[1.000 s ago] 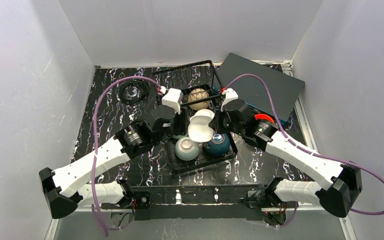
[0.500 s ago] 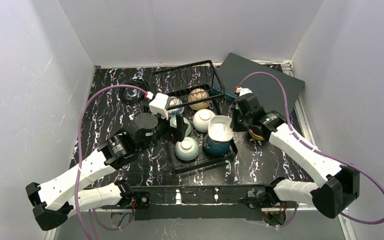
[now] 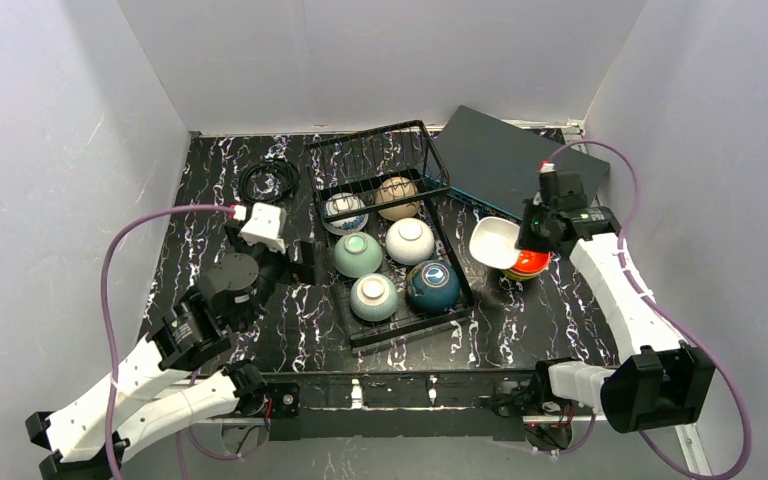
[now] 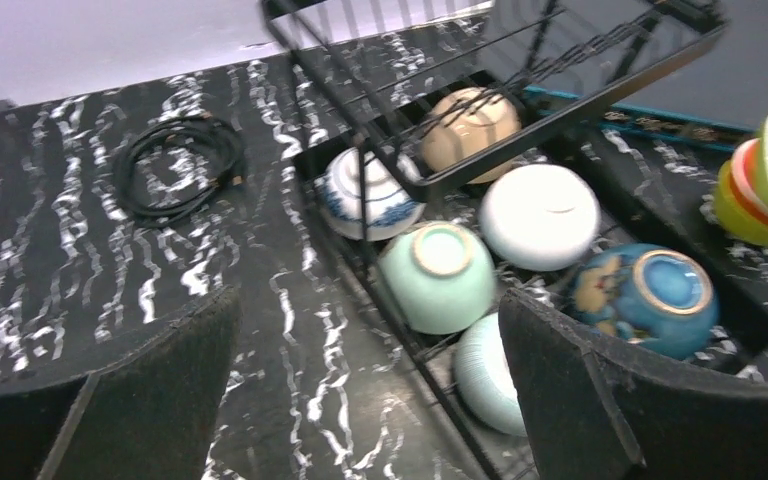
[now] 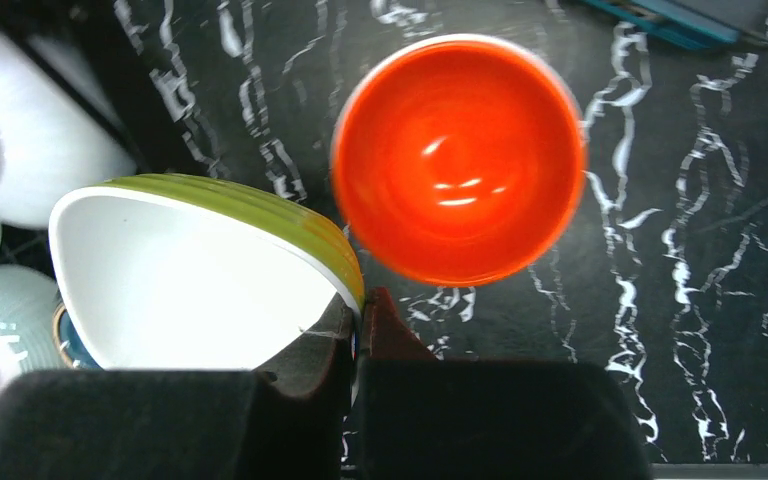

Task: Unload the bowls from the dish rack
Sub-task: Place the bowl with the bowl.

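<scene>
Right gripper (image 5: pixel 358 322) w/ lime bowl (image 5: pixel 200 280), mouth aslant (twd rack (image 3: pixel 365 133))

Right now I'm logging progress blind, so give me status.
Left gripper open, empty, beside rack. Right gripper shut on lime bowl rim, next to orange bowl. Six bowls in rack. Nothing blocking.

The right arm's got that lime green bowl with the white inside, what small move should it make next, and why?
Probably slide the right gripper sideways to centre the lime green, white-lined bowl over the glossy orange bowl. Pinched by its rim, it sits tilted beside that empty, upright bowl, so releasing now would likely miss.
</scene>
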Robot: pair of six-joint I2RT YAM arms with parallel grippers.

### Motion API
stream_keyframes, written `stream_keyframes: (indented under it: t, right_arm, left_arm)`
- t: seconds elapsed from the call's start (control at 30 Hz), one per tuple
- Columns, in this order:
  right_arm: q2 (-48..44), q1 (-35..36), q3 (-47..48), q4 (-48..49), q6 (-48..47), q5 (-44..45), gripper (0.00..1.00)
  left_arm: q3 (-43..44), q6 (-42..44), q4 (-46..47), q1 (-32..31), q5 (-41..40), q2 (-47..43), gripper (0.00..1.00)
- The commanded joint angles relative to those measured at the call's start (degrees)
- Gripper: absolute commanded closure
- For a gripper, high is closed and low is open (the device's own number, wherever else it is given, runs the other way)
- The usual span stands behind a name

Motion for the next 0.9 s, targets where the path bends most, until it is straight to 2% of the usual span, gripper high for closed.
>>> stream_keyframes:
  t: [0.0,0.17,0.33,0.63,0.87]
  right_arm:
    - [0.40,-7.81,2.17,0.28,-1.65,-3.06,0.99]
    - [1.36,-16.55,-0.25,2.49,-2.28,-4.77,0.99]
    - [3.48,-20.83,-3.02,4.28,-2.73,-8.78,0.99]
    - [6.50,-22.67,-6.97,7.96,-3.34,-9.39,0.99]
    - [8.10,-23.21,-6.61,9.85,-3.10,-9.49,0.99]
  left_arm:
    - [-4.86,5.67,2.62,1.54,-8.73,-3.47,0.02]
    - [-6.42,4.55,2.57,6.04,-5.89,-4.26,0.02]
    - [-6.52,3.00,1.52,8.09,-3.69,-4.37,0.02]
    - [-7.14,3.30,2.18,8.52,-2.82,-5.18,0.02]
    - [-7.20,3.26,2.09,8.74,-2.57,-5.02,0.02]
